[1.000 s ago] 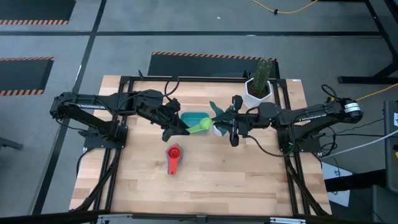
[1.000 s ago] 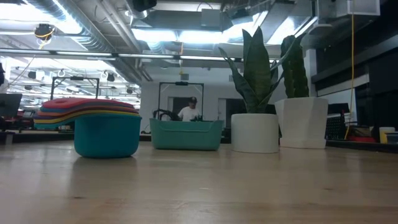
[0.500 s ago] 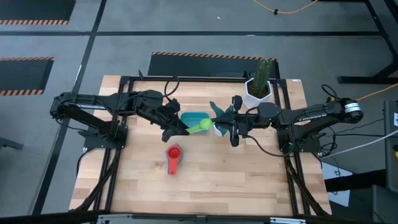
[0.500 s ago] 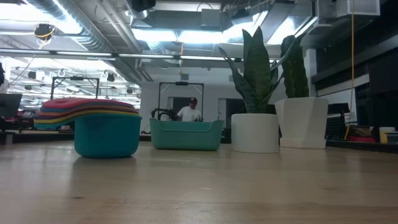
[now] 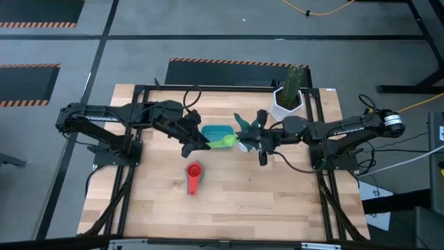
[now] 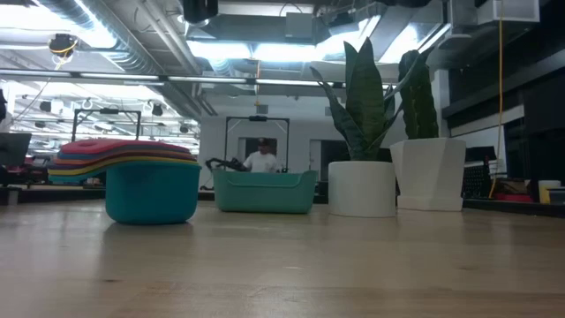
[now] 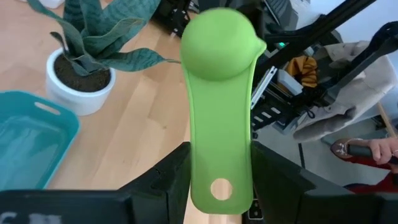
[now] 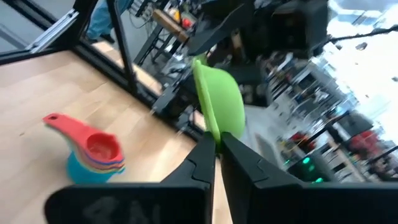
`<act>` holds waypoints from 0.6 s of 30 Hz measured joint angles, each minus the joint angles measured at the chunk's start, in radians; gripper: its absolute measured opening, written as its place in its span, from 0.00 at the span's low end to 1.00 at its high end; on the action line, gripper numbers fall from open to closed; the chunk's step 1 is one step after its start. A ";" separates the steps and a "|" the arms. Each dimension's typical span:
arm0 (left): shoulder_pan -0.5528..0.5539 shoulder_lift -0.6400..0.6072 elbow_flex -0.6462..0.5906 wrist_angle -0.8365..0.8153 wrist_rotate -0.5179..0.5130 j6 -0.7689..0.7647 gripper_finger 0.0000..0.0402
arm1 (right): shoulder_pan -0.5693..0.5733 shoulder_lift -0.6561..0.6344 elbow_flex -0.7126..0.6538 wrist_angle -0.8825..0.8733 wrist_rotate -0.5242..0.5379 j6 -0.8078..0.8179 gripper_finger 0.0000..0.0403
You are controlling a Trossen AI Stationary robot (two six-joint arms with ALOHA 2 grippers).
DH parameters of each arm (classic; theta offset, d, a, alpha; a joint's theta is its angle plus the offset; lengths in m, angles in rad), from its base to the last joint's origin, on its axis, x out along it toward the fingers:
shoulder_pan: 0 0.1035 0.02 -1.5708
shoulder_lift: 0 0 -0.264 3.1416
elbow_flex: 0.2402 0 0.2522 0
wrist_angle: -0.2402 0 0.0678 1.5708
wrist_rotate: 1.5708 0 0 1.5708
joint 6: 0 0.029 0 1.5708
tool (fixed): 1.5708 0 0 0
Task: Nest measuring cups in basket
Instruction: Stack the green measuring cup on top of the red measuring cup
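Note:
A green measuring cup [image 5: 223, 142] hangs in the air between my two grippers, just beside the near right corner of the teal basket [image 5: 215, 131]. My left gripper [image 5: 202, 144] is shut on its handle and my right gripper [image 5: 243, 143] on its bowl. A stack of measuring cups [image 5: 194, 172], red on top and teal at the bottom, stands on the table nearer the front edge. It also shows in the low view as the stack [image 6: 132, 177], left of the basket [image 6: 263, 190]. My left gripper pinches the green cup's handle by its two long edges, near the free end with the hole [image 7: 219, 186]. The fingers [image 7: 168, 180] come from the table's left, slanting a little downward, along the handle. The bowl [image 7: 217, 31] points away from them, clear of the table. My right gripper pinches the wall of the green cup's bowl at its rim [image 8: 210, 127] between its two fingertips [image 8: 202, 155]. The fingers come about level from the table's right. The cup is lifted clear and shows edge-on above the fingers.
A snake plant in a round white pot [image 5: 244, 132] stands right behind my right gripper, and a cactus in a white pot [image 5: 290, 96] stands at the far right. Bare wooden table lies toward the near edge around the stack. A person [image 6: 261, 157] shows far behind the table.
My right gripper has tipped a little and its fingertips have come down a bit and closed onto the green cup's bowl. The cup and my left gripper have stayed where they were.

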 joint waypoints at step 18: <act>0.036 0.001 0.001 -0.010 0.002 0.003 0.37 | 0.020 -0.001 0.000 -0.131 0.016 0.053 0.06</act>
